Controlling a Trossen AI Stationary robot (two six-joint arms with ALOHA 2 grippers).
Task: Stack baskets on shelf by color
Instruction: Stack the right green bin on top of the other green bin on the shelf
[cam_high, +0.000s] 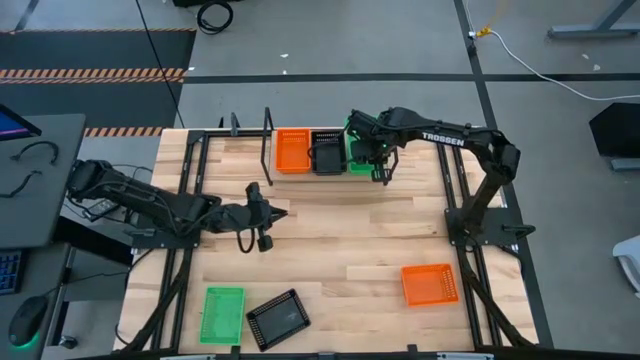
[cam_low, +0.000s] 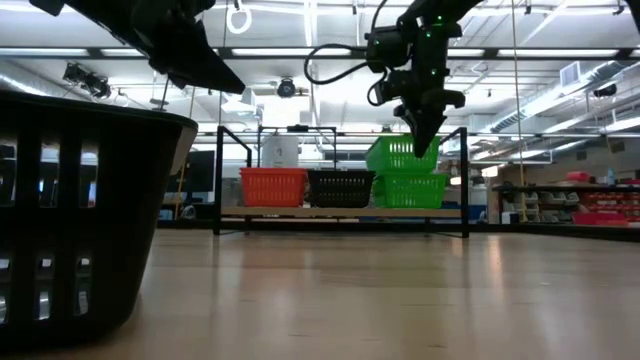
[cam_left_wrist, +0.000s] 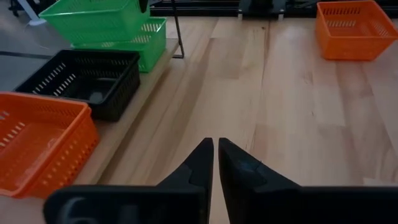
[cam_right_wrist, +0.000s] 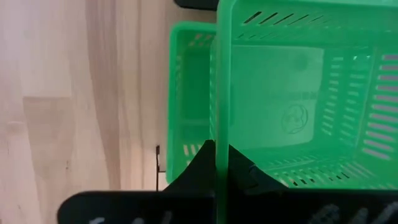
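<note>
On the shelf (cam_high: 255, 178) at the table's far side stand an orange basket (cam_low: 273, 187), a black basket (cam_low: 340, 187) and a green basket (cam_low: 418, 191) in a row. My right gripper (cam_right_wrist: 221, 153) is over the green end of the shelf and is shut on a second green basket (cam_low: 392, 155), which it holds tilted above the first. My left gripper (cam_left_wrist: 215, 149) is shut and empty. It hovers over the table's middle (cam_high: 276, 213), pointing across toward the right arm's side. A green basket (cam_high: 222, 315), a black basket (cam_high: 277, 318) and an orange basket (cam_high: 430, 284) lie on the table's near part. My right gripper pinches one side wall of the upper green basket at its rim (cam_right_wrist: 221, 124), one finger inside the basket and one outside. The fingers come from above, pointing down. The basket is tilted over the green basket on the shelf (cam_right_wrist: 186, 106); whether the two touch, I cannot tell.
The shelf's upright black rods (cam_low: 218, 180) stand at its ends and one rises near the orange basket (cam_high: 267, 140). The black basket on the table fills the left of the low view (cam_low: 80, 210). Bare wood lies between the shelf and the near baskets.
</note>
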